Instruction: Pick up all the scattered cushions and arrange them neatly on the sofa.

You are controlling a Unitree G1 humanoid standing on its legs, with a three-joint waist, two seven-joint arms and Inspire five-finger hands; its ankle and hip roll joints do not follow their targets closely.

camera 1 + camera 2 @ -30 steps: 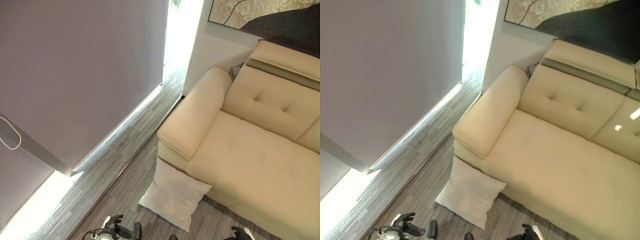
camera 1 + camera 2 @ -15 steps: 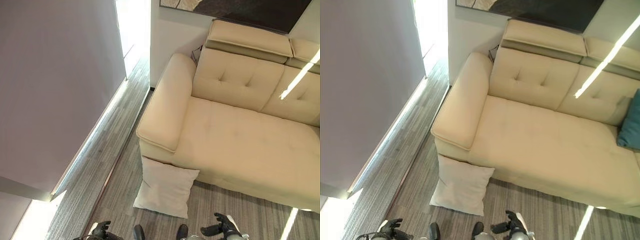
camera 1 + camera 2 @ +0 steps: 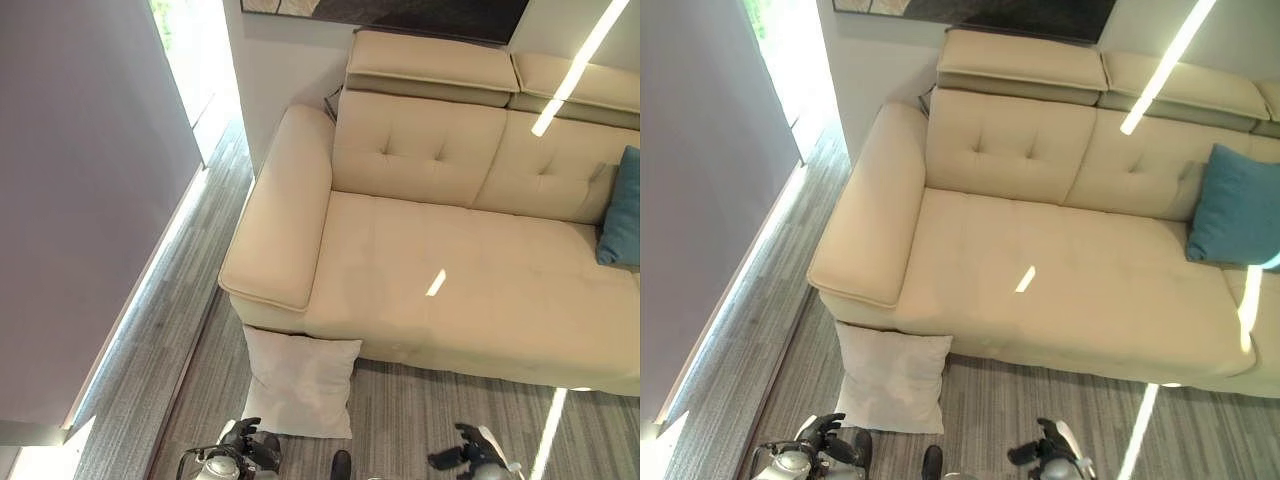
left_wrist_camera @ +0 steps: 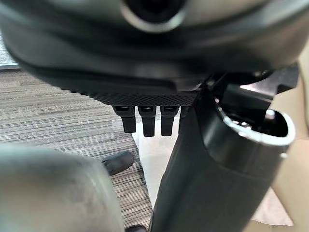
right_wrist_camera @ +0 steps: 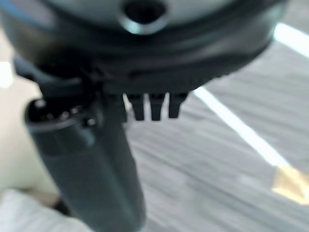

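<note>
Cushions are the job, and one white cushion (image 3: 300,382) lies on the floor (image 3: 175,330), propped against the sofa (image 3: 440,290) front just below the sofa's armrest (image 3: 275,235). It leans there with its top edge touching the sofa base, so it will need lifting up and over the seat edge, not merely sliding. A teal cushion (image 3: 1235,205) already stands on the sofa seat against the backrest, well apart from the white one, at the far end from the armrest.

Both hands hang low, near the robot and short of the sofa. The left hand (image 3: 248,448) is just beside the white cushion's near corner, its fingers loosely spread and holding nothing; the right hand (image 3: 470,452) is over bare floor, farther from the armrest, likewise relaxed and empty. That reads as an approach stance: I judge no grasp has begun.

The right eye view takes in most of the teal cushion, which the left eye view cuts down to a sliver at its edge. The left wrist view shows straight fingers (image 4: 145,118) with pale cushion cloth past them, confirming the hand is beside the cushion but not gripping. The right wrist view shows straight fingers (image 5: 154,106) over striped floor, with a bit of sofa beside.
</note>
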